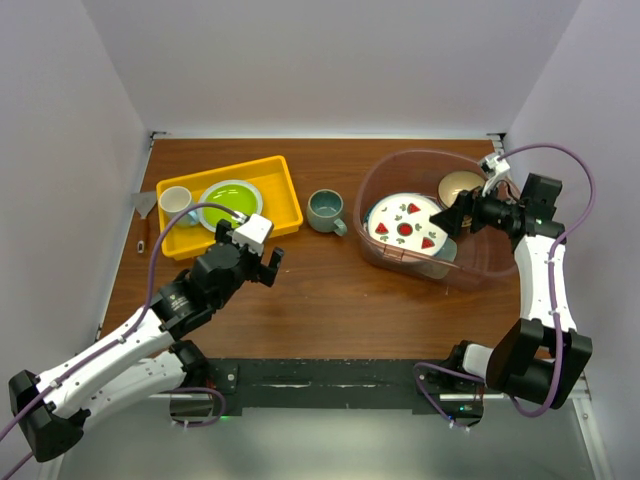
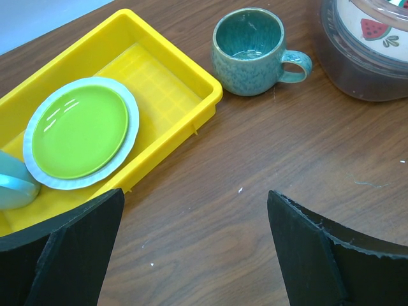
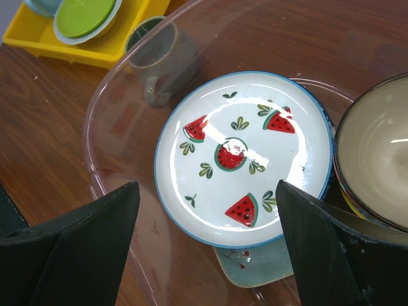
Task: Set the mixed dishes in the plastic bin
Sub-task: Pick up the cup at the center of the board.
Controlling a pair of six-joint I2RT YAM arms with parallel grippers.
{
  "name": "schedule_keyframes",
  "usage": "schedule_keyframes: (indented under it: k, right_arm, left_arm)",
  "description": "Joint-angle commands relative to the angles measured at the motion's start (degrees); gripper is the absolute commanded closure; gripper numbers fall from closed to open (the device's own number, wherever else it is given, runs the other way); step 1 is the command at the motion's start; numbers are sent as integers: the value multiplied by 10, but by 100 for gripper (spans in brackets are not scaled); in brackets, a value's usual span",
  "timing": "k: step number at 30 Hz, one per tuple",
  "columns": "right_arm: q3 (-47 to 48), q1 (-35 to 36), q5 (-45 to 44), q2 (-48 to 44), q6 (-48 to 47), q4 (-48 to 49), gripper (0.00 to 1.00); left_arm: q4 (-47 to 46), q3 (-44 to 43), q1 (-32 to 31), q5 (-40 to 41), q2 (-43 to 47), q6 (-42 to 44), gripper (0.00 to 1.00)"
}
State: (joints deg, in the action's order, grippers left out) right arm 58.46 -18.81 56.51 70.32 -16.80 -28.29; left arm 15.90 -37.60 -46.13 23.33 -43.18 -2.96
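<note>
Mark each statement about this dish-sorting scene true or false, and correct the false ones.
1. The mug stands upright on the table, outside the plastic bin. True.
2. The yellow tray holds a green plate. True.
3. The watermelon plate lies in the yellow tray. False: it lies in the plastic bin.
4. The left gripper grips the mug. False: it is open and holds nothing.
5. The right gripper is open above the plastic bin. True.

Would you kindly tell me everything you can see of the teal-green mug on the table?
The mug is glazed a speckled teal-green and looks ceramic. It stands upright and empty on the wooden table, between the yellow tray and the clear plastic bin, apart from both. Its single loop handle points toward the bin. Only the table touches it.
</note>
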Motion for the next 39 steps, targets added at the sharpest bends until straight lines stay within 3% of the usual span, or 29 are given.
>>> schedule_keyframes:
  k: [1,22,28,39]
  right_arm:
    - [-1,-3,15,-14,-14,4,8]
    - [2,-3,23,-17,-19,-2,8]
    - [2,-3,24,-19,-20,-3,8]
    - [3,-3,29,-22,-21,-6,8]
  left_arm:
    - [-25,1,4,-7,0,-7,0]
    - [-30,-5,21,-57,2,-32,0]
    - [-46,-6,24,-101,-2,-92,0]
    - [-110,13,24,-182,-80,-282,0]
